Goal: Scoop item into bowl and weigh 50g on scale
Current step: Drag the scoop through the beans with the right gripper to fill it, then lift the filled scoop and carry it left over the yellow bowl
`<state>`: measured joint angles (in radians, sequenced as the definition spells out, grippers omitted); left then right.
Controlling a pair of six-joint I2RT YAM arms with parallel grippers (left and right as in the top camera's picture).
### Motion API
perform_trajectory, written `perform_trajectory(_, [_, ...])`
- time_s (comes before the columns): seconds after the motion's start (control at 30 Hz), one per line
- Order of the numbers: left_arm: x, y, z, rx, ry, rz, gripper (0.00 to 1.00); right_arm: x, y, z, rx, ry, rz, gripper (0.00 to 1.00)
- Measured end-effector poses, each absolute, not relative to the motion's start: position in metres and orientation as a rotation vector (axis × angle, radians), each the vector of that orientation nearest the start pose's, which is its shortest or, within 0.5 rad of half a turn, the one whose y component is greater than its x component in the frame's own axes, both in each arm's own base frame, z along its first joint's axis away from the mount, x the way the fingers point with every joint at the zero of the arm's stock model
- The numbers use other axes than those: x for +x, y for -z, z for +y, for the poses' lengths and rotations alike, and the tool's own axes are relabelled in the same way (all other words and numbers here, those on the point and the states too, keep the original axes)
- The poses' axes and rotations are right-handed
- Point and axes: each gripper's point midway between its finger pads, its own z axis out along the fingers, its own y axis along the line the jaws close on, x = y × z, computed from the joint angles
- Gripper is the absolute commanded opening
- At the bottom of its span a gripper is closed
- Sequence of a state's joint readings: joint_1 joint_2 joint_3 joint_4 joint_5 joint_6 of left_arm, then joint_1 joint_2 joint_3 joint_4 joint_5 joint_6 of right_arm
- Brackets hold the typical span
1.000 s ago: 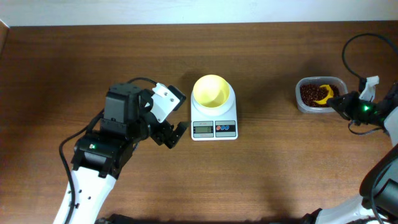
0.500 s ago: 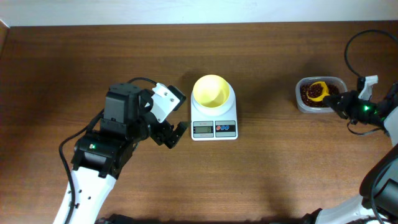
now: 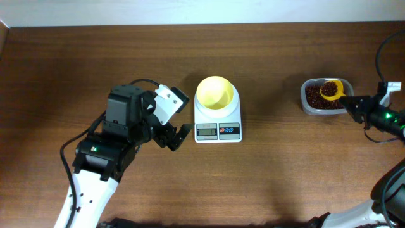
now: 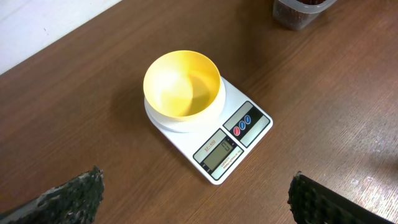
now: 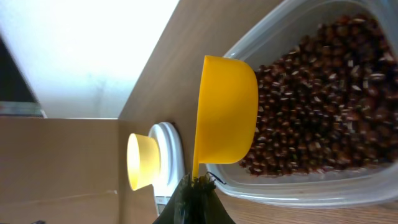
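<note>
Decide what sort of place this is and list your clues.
Probably a robotics lab test bench, not a kitchen: a robot arm at a wooden table, a digital scale with a yellow bowl on it, and a tub of beans with a scoop.

Your left arm (image 3: 123,114) is black with white housings and a black cable. Your right arm (image 3: 370,109) carries a green light.

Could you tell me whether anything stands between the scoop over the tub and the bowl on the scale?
Nothing visible does. Only bare table lies between the scoop, held by the right gripper over the tub, and the bowl on the scale.
</note>
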<state>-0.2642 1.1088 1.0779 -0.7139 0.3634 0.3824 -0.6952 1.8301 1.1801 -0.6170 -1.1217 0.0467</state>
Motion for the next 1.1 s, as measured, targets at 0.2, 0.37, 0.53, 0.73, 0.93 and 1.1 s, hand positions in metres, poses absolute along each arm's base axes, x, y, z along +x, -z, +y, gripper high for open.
perform_trajectory(0.2, [0.294, -0.243, -0.143, 0.896, 0.359, 2.098, 0.99, 0.379, -0.135, -0.109, 0.586, -1.283, 2.118, 0.04])
perform_trajectory(0.37, [0.295, -0.243, -0.143, 0.896, 0.358, 2.098, 0.99, 0.379, -0.146, -0.103, 0.571, -1.366, 2.066, 0.04])
perform_trajectory(0.53, [0.295, -0.243, -0.143, 0.896, 0.358, 2.098, 0.99, 0.378, -0.155, -0.099, 0.573, -1.434, 2.026, 0.04])
perform_trajectory(0.73, [0.294, -0.243, -0.143, 0.897, 0.359, 2.099, 0.99, 0.375, -0.166, -0.088, 0.575, -1.546, 1.979, 0.04])
perform_trajectory(0.93, [0.295, -0.243, -0.143, 0.896, 0.358, 2.098, 0.99, 0.382, -0.173, -0.038, 0.446, -1.669, 2.013, 0.05])
perform_trajectory(1.1, [0.295, -0.243, -0.143, 0.896, 0.358, 2.098, 0.99, 0.383, -0.174, 0.004, 0.337, -1.74, 2.066, 0.05])
